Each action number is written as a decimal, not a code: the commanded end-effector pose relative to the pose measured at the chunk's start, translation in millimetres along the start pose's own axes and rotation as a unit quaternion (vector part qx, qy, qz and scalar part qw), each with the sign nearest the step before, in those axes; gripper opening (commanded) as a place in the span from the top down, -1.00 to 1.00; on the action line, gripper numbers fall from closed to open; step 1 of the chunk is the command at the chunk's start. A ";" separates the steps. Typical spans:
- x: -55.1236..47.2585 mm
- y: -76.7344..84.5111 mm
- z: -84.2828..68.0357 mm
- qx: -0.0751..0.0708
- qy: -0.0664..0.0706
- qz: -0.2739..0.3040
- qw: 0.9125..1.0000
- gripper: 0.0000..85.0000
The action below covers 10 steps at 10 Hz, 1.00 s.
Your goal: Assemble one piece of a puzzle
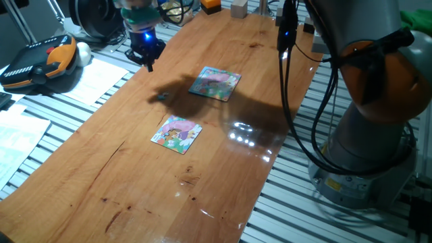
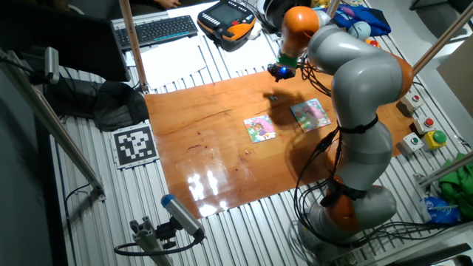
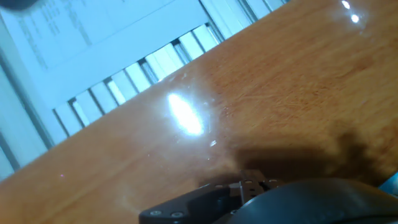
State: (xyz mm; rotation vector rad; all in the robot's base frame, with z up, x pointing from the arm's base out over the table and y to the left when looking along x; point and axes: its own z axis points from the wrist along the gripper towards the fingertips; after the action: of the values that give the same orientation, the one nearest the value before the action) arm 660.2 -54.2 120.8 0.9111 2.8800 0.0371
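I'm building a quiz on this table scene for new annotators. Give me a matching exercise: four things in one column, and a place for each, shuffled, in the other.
Things:
1. piece
2. purple-pink puzzle
3. blue-bordered puzzle
4. end effector

Places:
A. raised above the wooden board's far long edge
B. nearest the arm's base
C. alone on bare wood, in shadow
D. mid-board, nearer the front edge

Pairs: 1-C, 2-D, 3-B, 4-A

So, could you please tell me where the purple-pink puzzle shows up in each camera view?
One fixed view: the purple-pink puzzle lies mid-board, nearer the camera than the blue-bordered puzzle.
The other fixed view: it sits at the board's centre, left of the blue-bordered puzzle.
Hand view: not in it; only bare board and papers show.
Shared landmark: the blue-bordered puzzle, in both fixed views.
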 end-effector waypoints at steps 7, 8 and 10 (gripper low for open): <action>-1.4 -14.7 -0.5 0.028 -0.061 0.326 0.943 1.00; -1.0 -14.4 -0.9 0.029 -0.062 0.326 0.943 1.00; -1.7 -13.4 -0.2 0.035 -0.064 0.323 0.944 1.00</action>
State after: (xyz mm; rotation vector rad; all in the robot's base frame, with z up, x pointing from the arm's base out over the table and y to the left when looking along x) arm 654.4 -65.5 120.5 1.3489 2.6000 -0.0227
